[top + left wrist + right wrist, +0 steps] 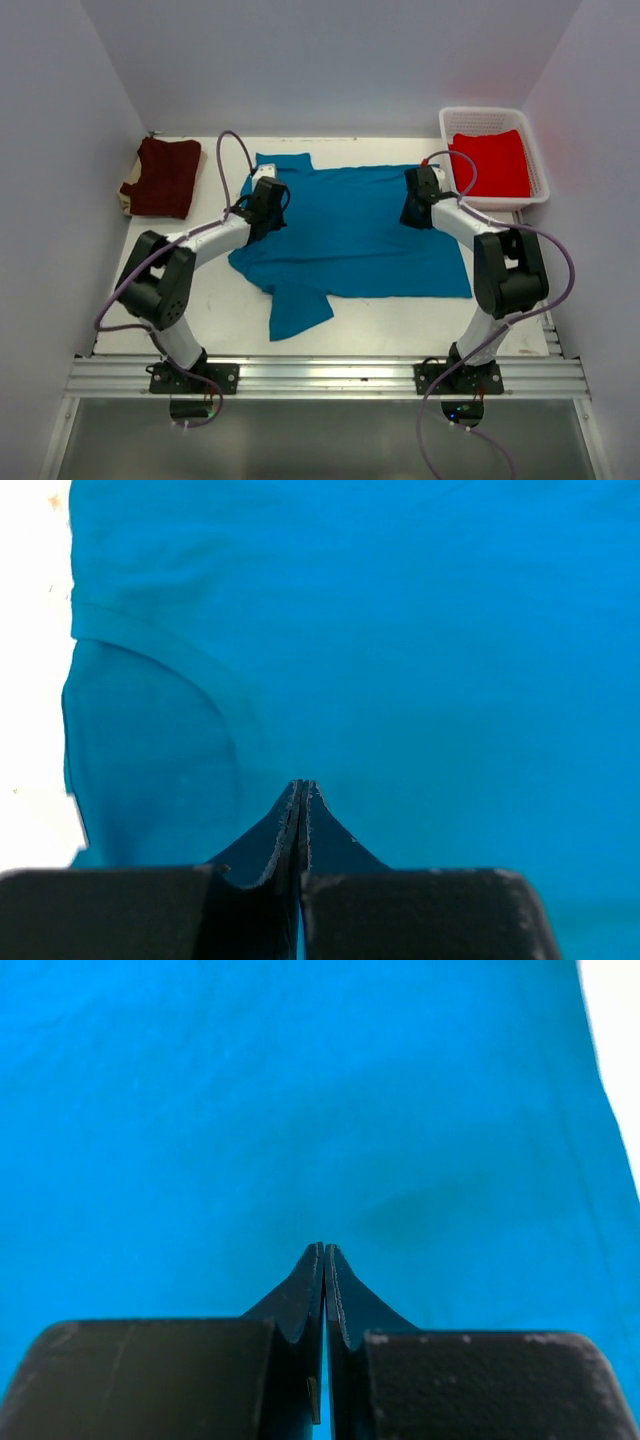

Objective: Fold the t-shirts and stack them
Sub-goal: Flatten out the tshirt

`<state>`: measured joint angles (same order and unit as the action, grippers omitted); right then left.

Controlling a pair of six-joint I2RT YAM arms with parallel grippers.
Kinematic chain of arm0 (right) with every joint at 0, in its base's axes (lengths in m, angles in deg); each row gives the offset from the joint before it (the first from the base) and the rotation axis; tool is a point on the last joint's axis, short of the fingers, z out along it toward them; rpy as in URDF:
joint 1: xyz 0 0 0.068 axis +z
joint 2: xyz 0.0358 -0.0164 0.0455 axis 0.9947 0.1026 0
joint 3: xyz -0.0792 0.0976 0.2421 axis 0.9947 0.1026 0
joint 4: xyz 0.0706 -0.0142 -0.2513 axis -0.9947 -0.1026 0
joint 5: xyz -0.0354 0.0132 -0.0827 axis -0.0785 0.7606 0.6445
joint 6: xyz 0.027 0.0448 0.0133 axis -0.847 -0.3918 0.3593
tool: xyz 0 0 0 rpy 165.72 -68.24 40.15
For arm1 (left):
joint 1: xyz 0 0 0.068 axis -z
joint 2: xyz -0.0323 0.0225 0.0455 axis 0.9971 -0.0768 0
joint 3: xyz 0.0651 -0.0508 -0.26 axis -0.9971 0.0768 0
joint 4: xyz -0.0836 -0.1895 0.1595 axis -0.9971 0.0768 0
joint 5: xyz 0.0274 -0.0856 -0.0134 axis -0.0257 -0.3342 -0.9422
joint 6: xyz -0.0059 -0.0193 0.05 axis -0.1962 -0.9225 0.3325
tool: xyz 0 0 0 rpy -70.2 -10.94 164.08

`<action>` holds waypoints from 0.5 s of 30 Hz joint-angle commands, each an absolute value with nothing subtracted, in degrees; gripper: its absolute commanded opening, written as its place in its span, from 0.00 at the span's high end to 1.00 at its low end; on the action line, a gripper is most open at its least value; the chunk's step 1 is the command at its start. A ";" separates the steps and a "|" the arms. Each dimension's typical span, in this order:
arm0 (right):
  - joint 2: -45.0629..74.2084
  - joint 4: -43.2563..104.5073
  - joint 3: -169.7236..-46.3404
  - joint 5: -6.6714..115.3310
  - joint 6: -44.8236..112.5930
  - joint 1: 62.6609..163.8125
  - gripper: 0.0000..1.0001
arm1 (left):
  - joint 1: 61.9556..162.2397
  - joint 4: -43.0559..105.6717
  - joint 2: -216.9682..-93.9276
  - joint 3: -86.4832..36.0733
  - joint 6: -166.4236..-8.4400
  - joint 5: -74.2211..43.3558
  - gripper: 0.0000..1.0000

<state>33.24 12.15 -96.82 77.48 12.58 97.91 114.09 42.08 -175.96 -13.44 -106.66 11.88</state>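
The teal-blue t-shirt (350,235) lies spread flat across the middle of the table, with one sleeve at the back left and one at the front. My left gripper (268,208) is shut over its left part, next to a sleeve seam (150,660); its tips (302,783) hold no cloth. My right gripper (416,208) is shut over the shirt's right part, and its tips (323,1246) are empty too. The dark maroon t-shirt (163,177) lies folded at the back left. The bright red t-shirt (490,163) lies in the basket.
A white mesh basket (538,165) stands at the back right corner. Bare white table shows left of the teal shirt (30,630) and at its right edge (620,1050). Grey walls close in three sides.
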 commanded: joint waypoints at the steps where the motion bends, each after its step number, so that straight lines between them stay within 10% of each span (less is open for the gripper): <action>1: 37.72 11.62 -102.25 77.89 13.37 97.91 1.00 | 111.45 40.35 -183.21 -16.31 -104.68 12.34 1.00; 15: 55.21 6.63 -118.25 73.75 15.30 97.47 1.00 | 104.50 38.24 -193.76 -20.26 -102.23 11.29 1.00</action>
<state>50.72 10.10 -113.35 75.45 13.85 97.89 107.27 38.54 -189.69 -17.66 -104.65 11.02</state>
